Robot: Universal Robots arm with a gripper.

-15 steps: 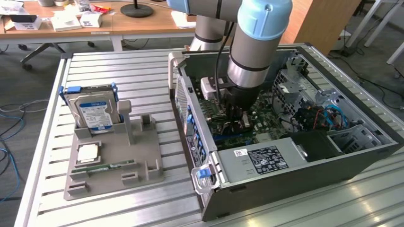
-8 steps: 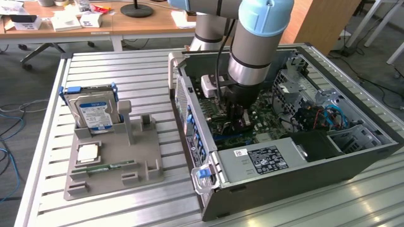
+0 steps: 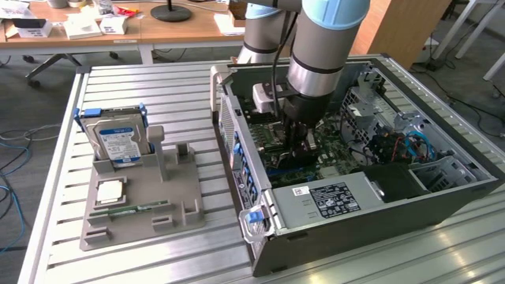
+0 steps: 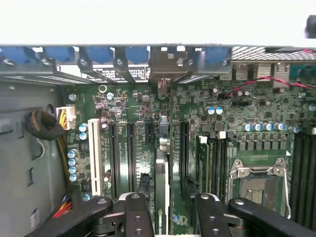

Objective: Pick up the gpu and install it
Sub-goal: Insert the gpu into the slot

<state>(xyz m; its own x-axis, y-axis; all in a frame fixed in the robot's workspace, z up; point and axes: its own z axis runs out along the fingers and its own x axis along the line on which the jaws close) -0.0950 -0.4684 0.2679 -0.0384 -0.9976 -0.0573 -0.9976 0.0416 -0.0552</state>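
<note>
The case (image 3: pixel 442 201) lies open side up across the right half of the exterior view, on a slatted table (image 3: pixel 158 83). Inside it are a green board (image 4: pixel 143 113), a grey supply box (image 3: pixel 323 201) with a black label at the lower end, red and blue cables (image 3: pixel 410 145) toward the exterior view's right, and a bare socket (image 4: pixel 256 177) with a metal frame. A row of blue clips (image 4: pixel 98 54) lines one case wall.

In the left half of the exterior view a grey holder (image 3: pixel 142 207) rests on the table. It carries a drive (image 3: pixel 118 139) standing upright at its upper end, a square chip (image 3: pixel 109 190) lying flat, and a green stick (image 3: pixel 134 208) lying just below the chip.

The gpu (image 4: pixel 162 163) is inside the case, at the centre of the exterior view under the arm (image 3: pixel 323 53). It stands on edge on the board among long black slots. The wrist view shows it edge-on: a thin, pale grey strip with a small grey block at the end nearest the clips. The gripper (image 4: pixel 166 185) straddles it with its jaws apart, one black finger (image 4: pixel 143 183) on each side, and a sliver of gap seems to show between card and fingers.
</note>
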